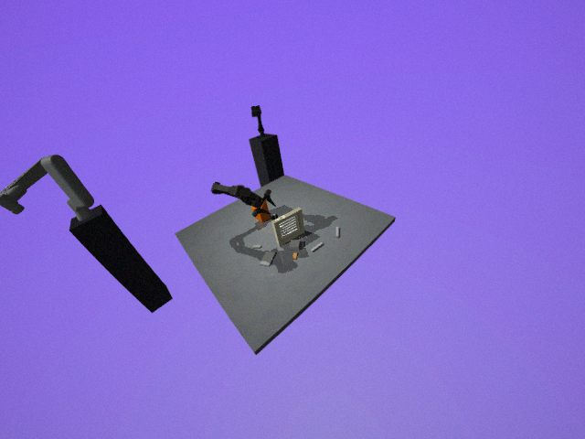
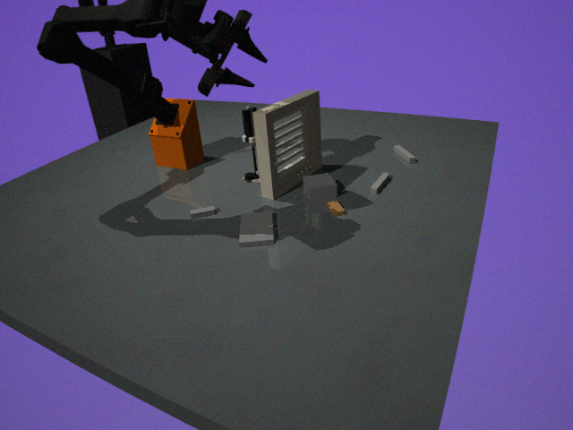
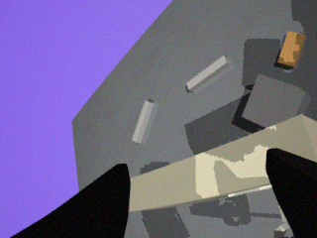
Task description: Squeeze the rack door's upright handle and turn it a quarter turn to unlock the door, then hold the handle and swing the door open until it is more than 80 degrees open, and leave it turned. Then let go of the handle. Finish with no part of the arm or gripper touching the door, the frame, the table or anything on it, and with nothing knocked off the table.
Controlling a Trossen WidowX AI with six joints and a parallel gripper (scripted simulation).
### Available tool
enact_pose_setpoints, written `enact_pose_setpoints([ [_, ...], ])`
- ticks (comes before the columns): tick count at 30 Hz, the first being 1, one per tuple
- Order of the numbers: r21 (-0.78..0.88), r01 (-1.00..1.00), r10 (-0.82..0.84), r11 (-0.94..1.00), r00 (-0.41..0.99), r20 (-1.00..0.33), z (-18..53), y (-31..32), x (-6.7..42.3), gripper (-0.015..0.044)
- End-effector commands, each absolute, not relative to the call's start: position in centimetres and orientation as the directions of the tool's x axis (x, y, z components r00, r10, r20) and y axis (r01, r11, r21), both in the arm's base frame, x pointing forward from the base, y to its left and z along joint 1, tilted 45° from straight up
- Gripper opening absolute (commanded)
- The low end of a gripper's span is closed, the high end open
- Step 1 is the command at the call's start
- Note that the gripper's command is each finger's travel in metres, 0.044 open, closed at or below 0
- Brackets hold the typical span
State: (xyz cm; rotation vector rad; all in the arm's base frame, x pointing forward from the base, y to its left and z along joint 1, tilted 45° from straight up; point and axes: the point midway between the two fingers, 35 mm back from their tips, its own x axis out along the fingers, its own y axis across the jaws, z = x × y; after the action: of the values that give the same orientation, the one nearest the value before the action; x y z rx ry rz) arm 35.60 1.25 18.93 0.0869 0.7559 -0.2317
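The beige rack frame (image 1: 289,227) (image 2: 267,157) (image 3: 163,188) stands upright on the table (image 1: 264,302) (image 2: 231,314) (image 3: 114,114), with light slats in its opening. The black upright handle (image 2: 252,120) is on the robot's side of it, above a thin dark rod. The door itself is mostly hidden behind the frame; it looks shut, but its angle and the handle's turn are hard to tell. My gripper (image 1: 273,210) (image 2: 260,73) (image 3: 197,167) is partly open and empty, above the handle and the frame's top edge, touching neither.
An orange robot base (image 1: 260,215) (image 2: 171,150) stands behind the handle. Beyond the frame are a grey box (image 2: 320,188) (image 3: 272,101), an orange block (image 2: 335,207) (image 3: 291,49) and two pale bars (image 2: 380,183) (image 3: 145,121). A flat grey block (image 2: 257,227) and another bar (image 2: 203,211) lie nearer the exterior camera.
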Motion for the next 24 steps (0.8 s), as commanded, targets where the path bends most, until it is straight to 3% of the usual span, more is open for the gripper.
enact_pose_setpoints([
  [1,-0.046,0.273,-0.216,0.961,0.633,-0.744,17.8,1.4,35.6,0.0286],
  [12,-0.23,0.329,-0.353,0.916,0.387,-0.852,14.3,1.5,34.4,0.0286],
  [24,-0.465,0.308,-0.524,0.83,0.143,-0.84,12.2,1.5,32.9,0.0286],
])
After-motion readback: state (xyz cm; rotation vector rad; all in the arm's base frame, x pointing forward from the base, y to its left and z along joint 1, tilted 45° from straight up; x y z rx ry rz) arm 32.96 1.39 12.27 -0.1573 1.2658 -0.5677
